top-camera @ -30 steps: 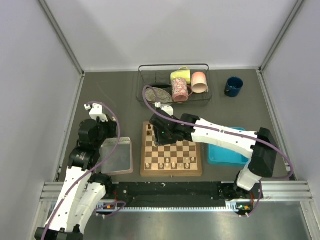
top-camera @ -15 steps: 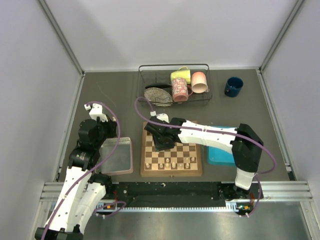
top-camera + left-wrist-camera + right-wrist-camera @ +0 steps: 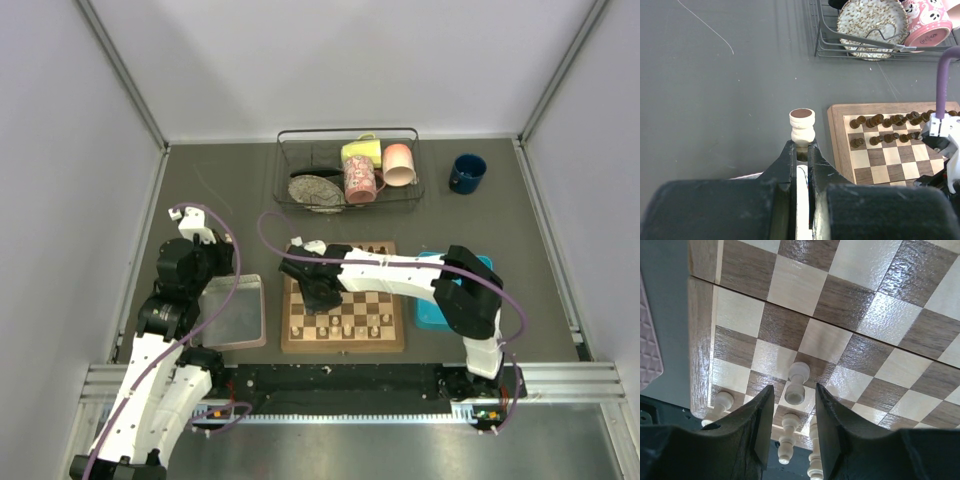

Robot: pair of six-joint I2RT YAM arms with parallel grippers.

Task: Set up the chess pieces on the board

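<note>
The board (image 3: pixel 343 346) lies mid-table with cream chess pieces (image 3: pixel 345 328) on its near rows and dark ones (image 3: pixel 880 120) on its far rows. My right gripper (image 3: pixel 318 297) hovers low over the board's near-left squares. In the right wrist view its jaws (image 3: pixel 793 390) stand open on either side of a cream pawn (image 3: pixel 797 382). The pawn stands upright, and neither finger touches it. My left gripper (image 3: pixel 801 145) is left of the board, shut on a cream piece (image 3: pixel 802 125) that sticks out past its tips.
A clear pinkish tray (image 3: pixel 240 325) sits under the left arm, and a blue tray (image 3: pixel 440 310) sits right of the board. At the back are a wire rack (image 3: pixel 415 160) with mugs and a plate, and a dark blue mug (image 3: pixel 467 172).
The right gripper has come down and moved slightly toward the near side of the board, and its jaws have narrowed a little. The left arm has stayed still.
</note>
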